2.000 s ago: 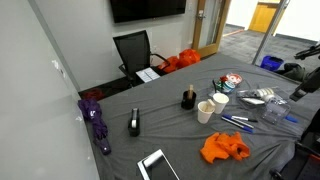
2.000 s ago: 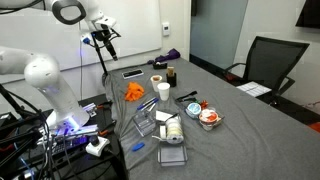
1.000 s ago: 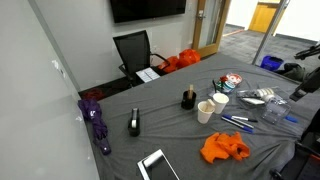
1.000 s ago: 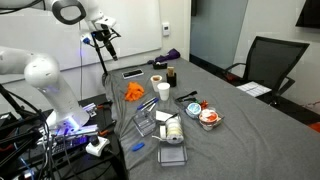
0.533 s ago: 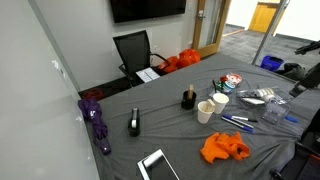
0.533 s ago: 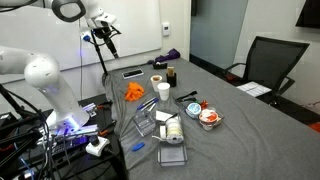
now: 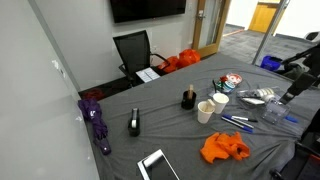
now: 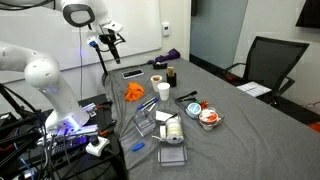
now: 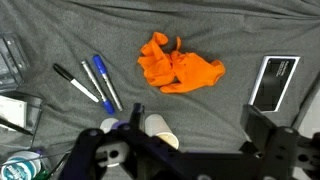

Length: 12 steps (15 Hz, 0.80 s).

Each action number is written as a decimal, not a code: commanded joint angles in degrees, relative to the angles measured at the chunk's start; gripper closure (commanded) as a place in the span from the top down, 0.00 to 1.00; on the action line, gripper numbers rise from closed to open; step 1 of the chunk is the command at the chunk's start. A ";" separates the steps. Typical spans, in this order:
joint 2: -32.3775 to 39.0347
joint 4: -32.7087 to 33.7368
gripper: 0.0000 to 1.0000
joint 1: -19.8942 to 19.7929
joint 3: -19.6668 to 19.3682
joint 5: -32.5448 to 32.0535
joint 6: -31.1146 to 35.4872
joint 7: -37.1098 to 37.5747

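Observation:
My gripper (image 9: 185, 140) is open and empty, held high above the grey table. In the wrist view an orange cloth (image 9: 180, 65) lies below and ahead of it, and a paper cup (image 9: 160, 128) shows between the fingers. The gripper hangs over the table end in an exterior view (image 8: 110, 40) and shows at the right edge of an exterior view (image 7: 294, 90). The orange cloth lies near that table end in both exterior views (image 7: 224, 148) (image 8: 134, 92). Nothing touches the fingers.
Several markers (image 9: 95, 80) lie left of the cloth, a tablet (image 9: 273, 82) right of it. Two paper cups (image 7: 211, 107), a black cylinder (image 7: 187, 99), clear plastic containers (image 8: 170, 130), a purple umbrella (image 7: 97, 122) and a black office chair (image 7: 133, 50) are around.
The arm has swung a little in over the table end and slightly down. The gripper stays open. Nothing on the table has moved.

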 commanded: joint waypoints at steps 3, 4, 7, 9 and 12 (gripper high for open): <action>10.97 0.13 1.00 1.04 2.07 4.82 11.59 0.98; 12.88 0.15 1.00 1.42 2.52 5.45 14.18 1.20; 18.36 0.20 1.00 2.46 3.89 5.34 19.04 1.33; 21.47 0.24 1.00 1.67 5.74 2.88 21.20 2.86; 19.31 0.74 1.00 2.25 4.32 3.89 18.44 1.74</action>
